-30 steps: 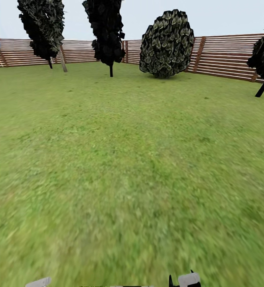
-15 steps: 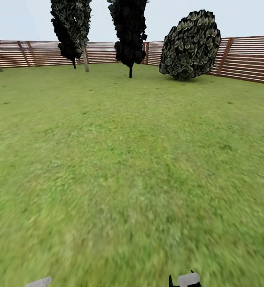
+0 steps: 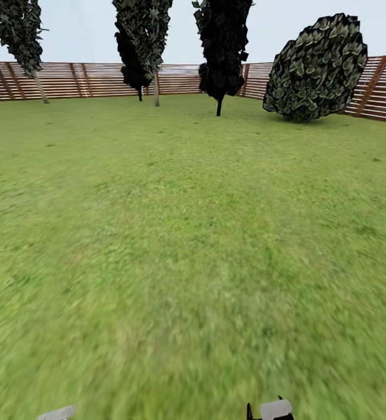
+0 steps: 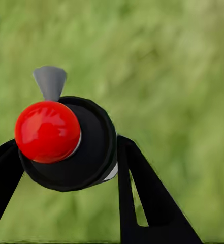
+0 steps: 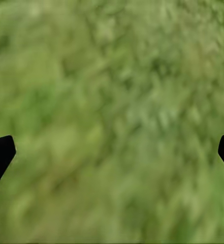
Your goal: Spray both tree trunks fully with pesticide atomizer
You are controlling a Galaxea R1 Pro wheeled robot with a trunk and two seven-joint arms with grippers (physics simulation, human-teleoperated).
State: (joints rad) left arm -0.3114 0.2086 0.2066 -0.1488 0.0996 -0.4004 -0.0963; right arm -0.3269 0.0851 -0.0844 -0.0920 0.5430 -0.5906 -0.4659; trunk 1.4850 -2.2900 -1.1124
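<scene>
Your left gripper is clamped on the pesticide atomizer, black fingers pressed on either side of its dark body, red top facing the wrist camera. Your right gripper is spread wide, fingertips at the frame edges with just grass between them. Ahead lies the lawn. At 11 o'clock two trees with pale trunks stand by the slatted fence; a black tree at 12, a round bush at 1.
</scene>
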